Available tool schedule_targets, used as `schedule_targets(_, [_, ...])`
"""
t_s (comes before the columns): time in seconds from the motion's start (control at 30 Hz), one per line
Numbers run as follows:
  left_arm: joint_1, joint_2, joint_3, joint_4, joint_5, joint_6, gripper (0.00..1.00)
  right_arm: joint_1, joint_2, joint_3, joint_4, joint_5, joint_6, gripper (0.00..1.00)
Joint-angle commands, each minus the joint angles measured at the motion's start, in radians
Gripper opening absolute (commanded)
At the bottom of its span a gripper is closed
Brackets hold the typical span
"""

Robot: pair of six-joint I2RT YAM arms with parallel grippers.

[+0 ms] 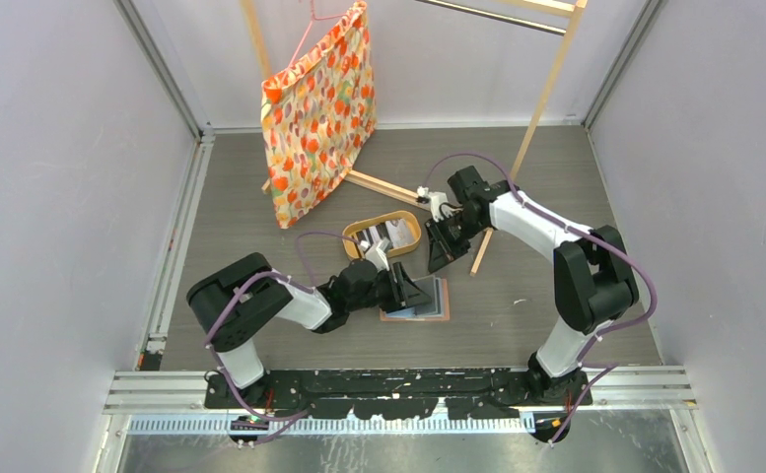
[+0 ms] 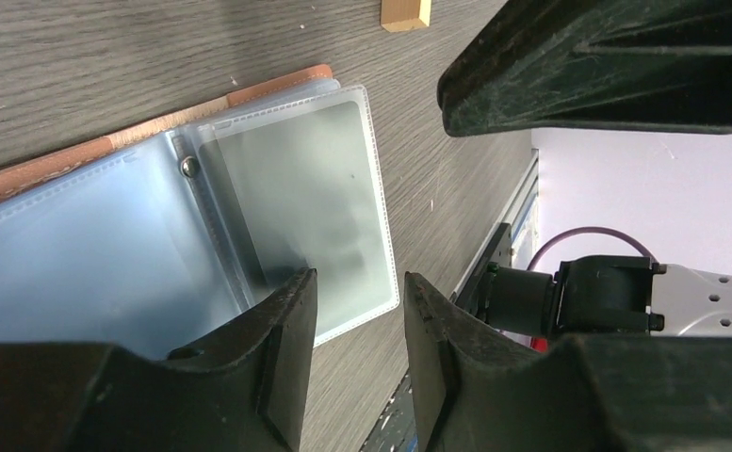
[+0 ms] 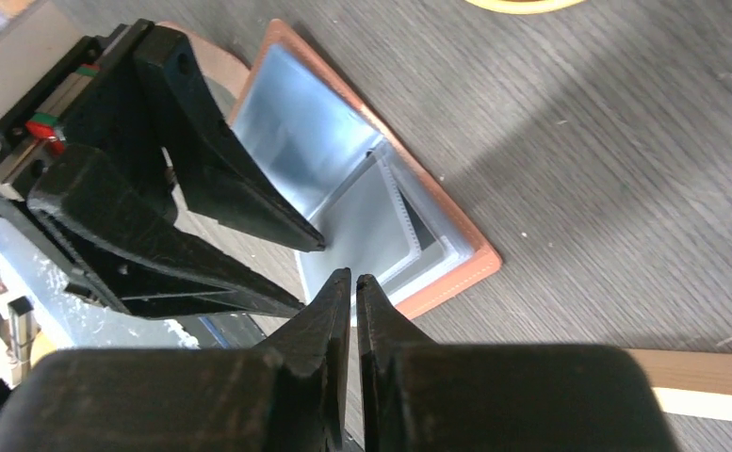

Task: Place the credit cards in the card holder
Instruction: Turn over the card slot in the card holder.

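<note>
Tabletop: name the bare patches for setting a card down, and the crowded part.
Free: the table between the left rail and the fabric bag; between the card holder and the right arm. Crowded: centre, where tray, left gripper and right gripper bunch.

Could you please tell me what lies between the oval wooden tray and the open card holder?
In the top view, the left end effector crosses that gap, reaching over the card holder.

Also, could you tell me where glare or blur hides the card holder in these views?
Left wrist: the card holder has hazy sleeves with a dark reflection; near jaws soft. Right wrist: sleeves glare blue-white, jaws in dark silhouette. Top external: even light, but the left arm covers part of it.
</note>
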Motion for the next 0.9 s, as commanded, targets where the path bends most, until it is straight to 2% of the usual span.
schedule_targets(0.0, [0.004,-0.041,0.011,0.022,0.010,0.038,0.40,0.003,-0.017,0.004,0.004,-0.128,-0.013,0.11])
schedule_targets(0.17, [0.004,-0.075,-0.002,0.023,0.006,0.061,0.38,0.020,0.066,0.011,-0.022,-0.195,-0.019,0.11])
schedule_targets(0.37, [0.007,-0.135,-0.029,0.009,0.001,0.099,0.39,0.040,0.174,0.033,-0.054,-0.025,-0.032,0.09])
schedule_targets(0.57, [0.019,-0.271,-0.082,-0.142,-0.075,0.172,0.41,0.043,0.217,0.035,-0.071,0.134,-0.071,0.08])
schedule_targets(0.73, [0.041,-0.330,-0.089,-0.218,-0.085,0.210,0.41,0.042,0.207,0.050,-0.081,0.099,-0.082,0.08])
schedule_targets(0.87, [0.042,-0.342,-0.074,-0.252,-0.099,0.223,0.37,0.040,0.141,0.055,-0.094,0.001,-0.124,0.08])
